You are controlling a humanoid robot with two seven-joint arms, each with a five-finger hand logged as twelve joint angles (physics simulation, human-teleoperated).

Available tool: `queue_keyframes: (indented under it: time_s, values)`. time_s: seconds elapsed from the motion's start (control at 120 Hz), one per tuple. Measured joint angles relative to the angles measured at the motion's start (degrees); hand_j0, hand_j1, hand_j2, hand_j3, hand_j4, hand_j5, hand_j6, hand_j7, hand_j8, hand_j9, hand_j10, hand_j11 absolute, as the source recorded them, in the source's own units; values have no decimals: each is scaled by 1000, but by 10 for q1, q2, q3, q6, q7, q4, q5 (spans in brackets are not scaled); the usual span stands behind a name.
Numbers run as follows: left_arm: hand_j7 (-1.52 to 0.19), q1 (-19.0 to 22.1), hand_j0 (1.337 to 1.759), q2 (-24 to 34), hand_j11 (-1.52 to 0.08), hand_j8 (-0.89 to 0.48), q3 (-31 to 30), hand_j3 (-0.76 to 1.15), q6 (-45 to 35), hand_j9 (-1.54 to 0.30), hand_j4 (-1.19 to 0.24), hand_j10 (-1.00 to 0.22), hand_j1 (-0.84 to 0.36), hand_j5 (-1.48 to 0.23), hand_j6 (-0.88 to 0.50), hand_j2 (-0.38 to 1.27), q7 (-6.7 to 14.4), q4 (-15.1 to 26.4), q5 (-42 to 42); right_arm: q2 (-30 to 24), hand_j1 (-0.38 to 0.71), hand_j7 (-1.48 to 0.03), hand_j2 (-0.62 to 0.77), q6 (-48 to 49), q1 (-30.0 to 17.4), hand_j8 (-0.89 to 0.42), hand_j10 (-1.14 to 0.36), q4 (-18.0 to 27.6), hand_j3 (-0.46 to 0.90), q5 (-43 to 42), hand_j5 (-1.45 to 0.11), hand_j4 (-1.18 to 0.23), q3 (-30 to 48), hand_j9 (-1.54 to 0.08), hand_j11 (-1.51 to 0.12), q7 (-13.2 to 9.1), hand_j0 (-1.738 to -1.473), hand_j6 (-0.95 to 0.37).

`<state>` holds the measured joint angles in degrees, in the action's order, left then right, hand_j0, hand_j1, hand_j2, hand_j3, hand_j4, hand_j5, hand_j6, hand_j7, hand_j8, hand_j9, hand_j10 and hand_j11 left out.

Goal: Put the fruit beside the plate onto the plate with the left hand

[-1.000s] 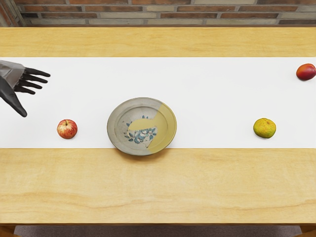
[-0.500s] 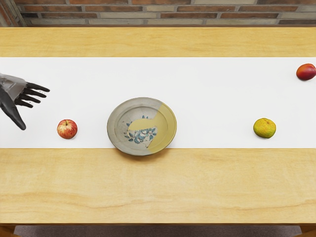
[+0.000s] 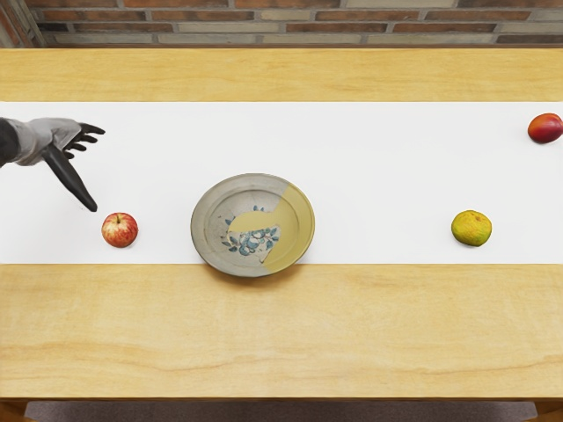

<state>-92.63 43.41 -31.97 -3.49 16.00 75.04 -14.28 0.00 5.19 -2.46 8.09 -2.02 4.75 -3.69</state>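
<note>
A red apple [image 3: 120,229] lies on the white runner just left of the plate [image 3: 211,204], a grey and yellow dish with a blue flower pattern. My left hand [image 3: 77,156] hangs up and to the left of the apple, open, fingers spread, thumb pointing down towards the fruit without touching it. Nothing lies on the plate. The right arm does not show.
A green-yellow citrus fruit [image 3: 471,228] lies far right of the plate. A red mango-like fruit [image 3: 545,128] sits at the right edge. The white runner [image 3: 352,158] crosses the wooden table [image 3: 281,334]; a brick wall stands behind.
My left hand has moved right and slightly up, closer to the apple, with the thumb now stretched down towards it. The fruits and plate have stayed put.
</note>
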Motion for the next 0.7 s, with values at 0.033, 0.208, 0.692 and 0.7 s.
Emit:
queue_keyframes:
  time_s: [0.033,0.208,0.692,0.7]
  values:
    - [-54,-4,1658,-18,-54,-44,-14,0,-21,-54,-43,-43,300,-54,-44,9,0,5,-12,0,-349,0,0,0,0,0,0,0,0,0,0,0,0,0,0,0,-1658,0]
    - [-54,-4,1658,-45,-54,-44,-59,0,-120,-54,-43,-43,300,-54,-44,9,6,42,-38,0,-349,0,0,0,0,0,0,0,0,0,0,0,0,0,0,0,-1658,0]
    - [-196,24,1658,-78,-195,-152,-84,0,-205,-195,-151,-151,169,-196,-152,31,25,109,-37,0,-349,0,0,0,0,0,0,0,0,0,0,0,0,0,0,0,-1658,0]
    - [-200,24,1658,-77,-200,-155,-85,0,-208,-200,-155,-155,165,-200,-155,32,25,109,-37,0,-349,0,0,0,0,0,0,0,0,0,0,0,0,0,0,0,-1658,0]
